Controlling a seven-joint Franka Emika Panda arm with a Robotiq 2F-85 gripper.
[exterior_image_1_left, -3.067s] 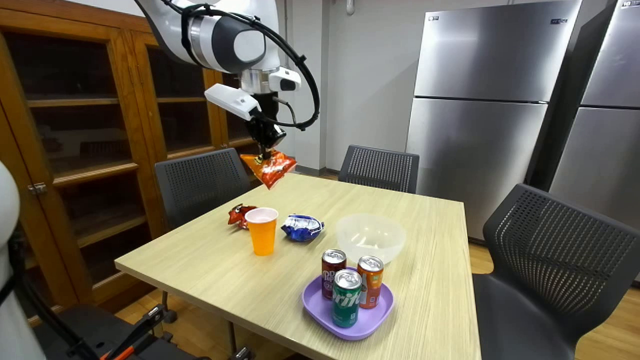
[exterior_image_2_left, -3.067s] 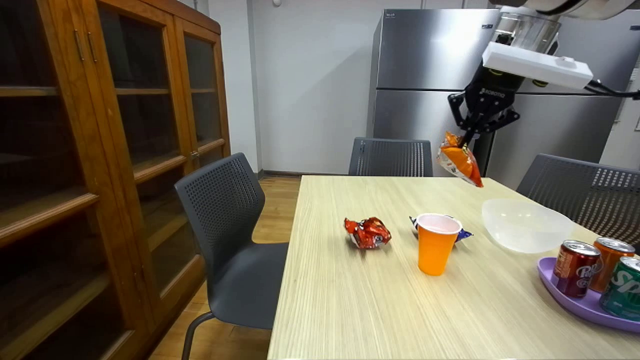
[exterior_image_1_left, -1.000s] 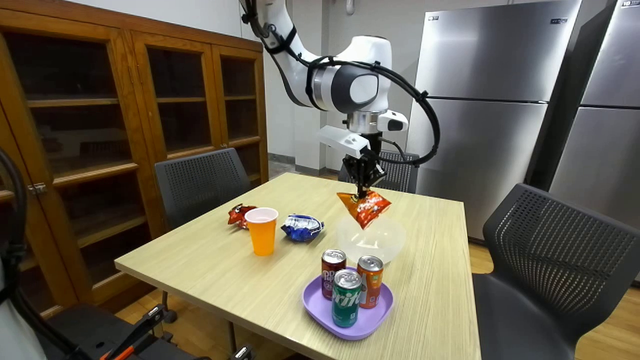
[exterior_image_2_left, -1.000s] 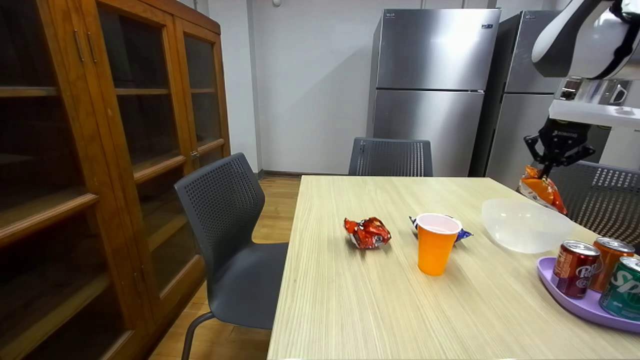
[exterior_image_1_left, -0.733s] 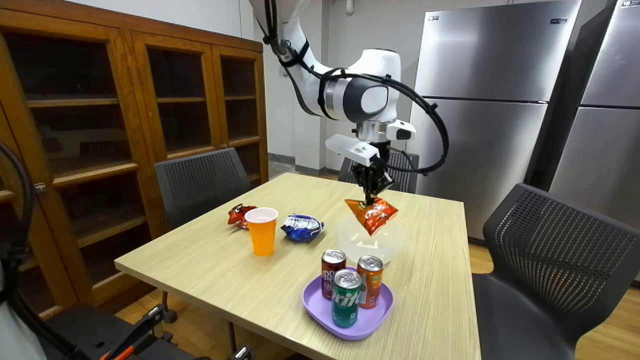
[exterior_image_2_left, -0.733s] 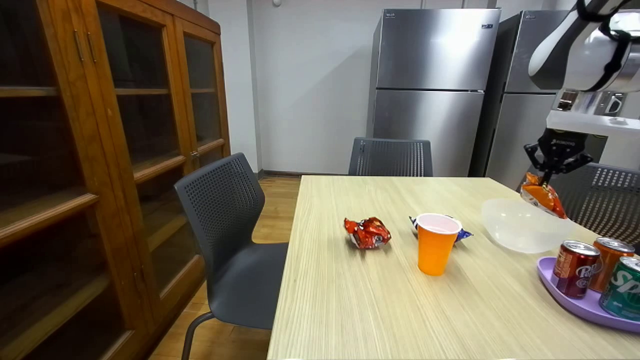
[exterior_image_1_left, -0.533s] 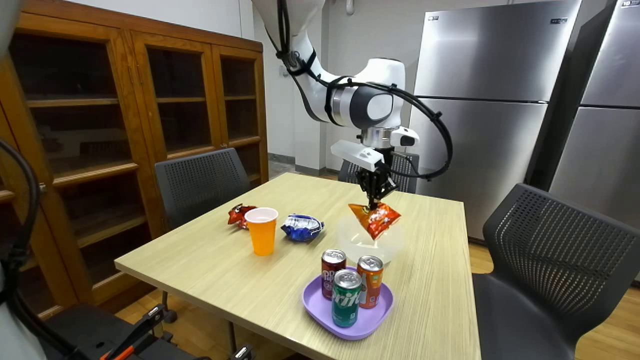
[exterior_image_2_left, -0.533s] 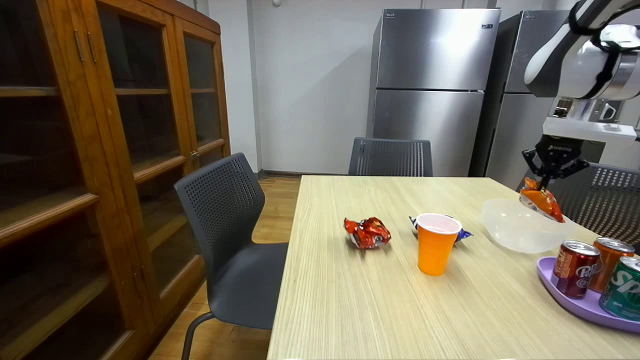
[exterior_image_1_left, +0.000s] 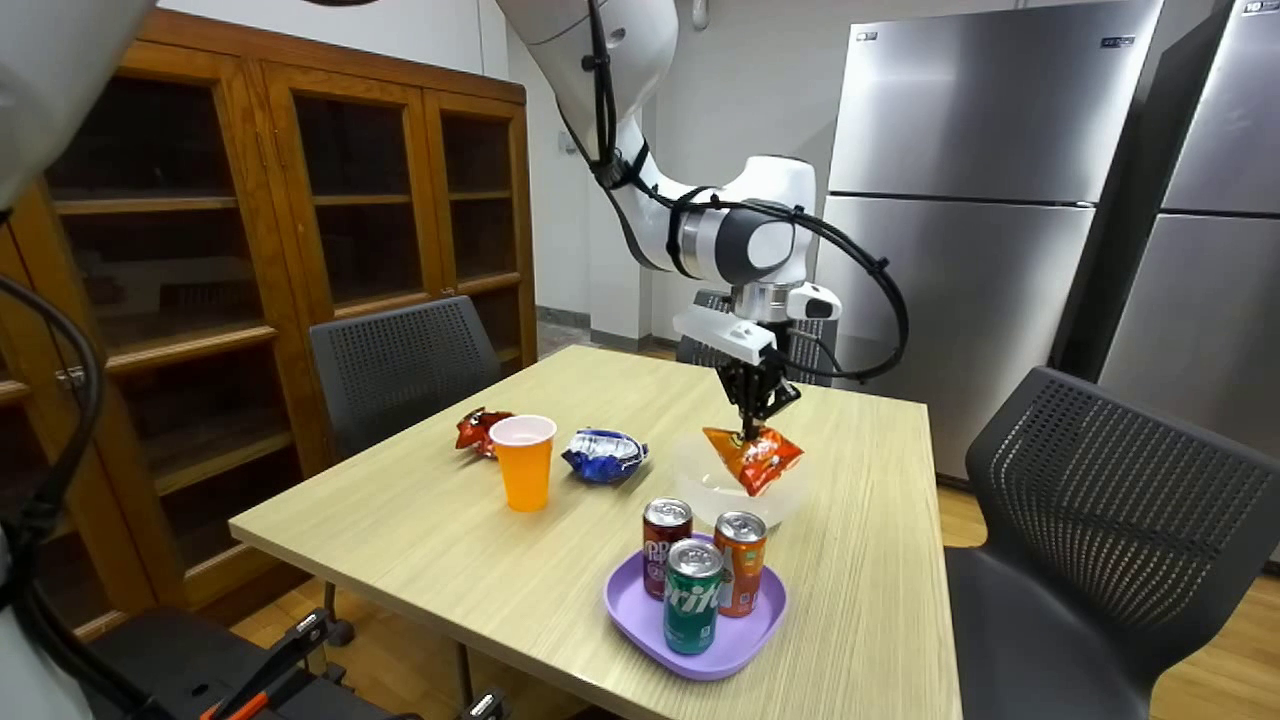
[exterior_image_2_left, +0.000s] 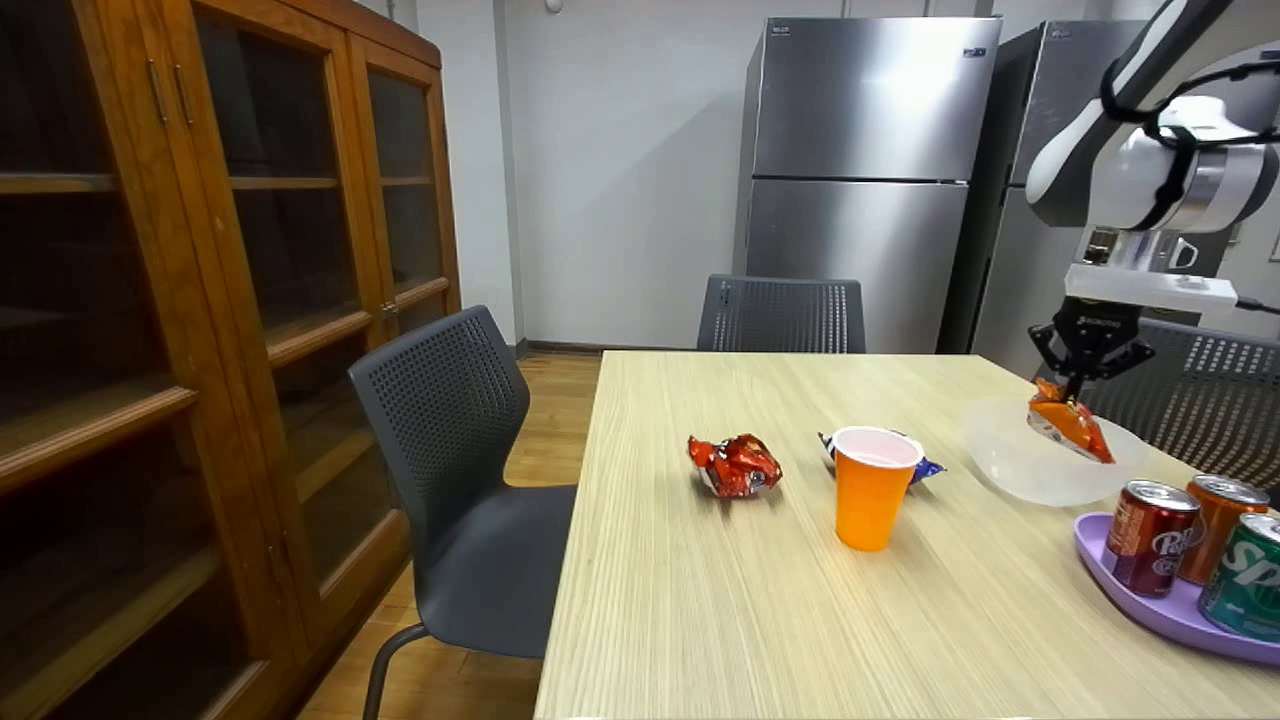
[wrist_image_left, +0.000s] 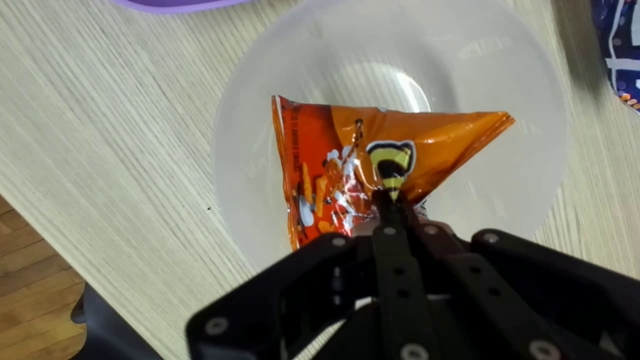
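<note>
In an exterior view, the gripper (exterior_image_1_left: 748, 433) was observed clamped on an orange-red snack bag (exterior_image_1_left: 762, 464), one corner of which pointed down across the translucent bowl (exterior_image_1_left: 696, 484). A purple tray (exterior_image_1_left: 738, 650) near the bowl bore a maroon can (exterior_image_1_left: 664, 552), a green can (exterior_image_1_left: 692, 602) and an orange can (exterior_image_1_left: 743, 566), all upright. An orange cup (exterior_image_1_left: 525, 474) stood near a blue packet (exterior_image_1_left: 605, 458), partly hiding a red packet (exterior_image_1_left: 478, 433).

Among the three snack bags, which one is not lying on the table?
The orange bag. It alone is gripped by the end effector, held over the bowl, while the red bag and the blue bag lie on the table.
</note>
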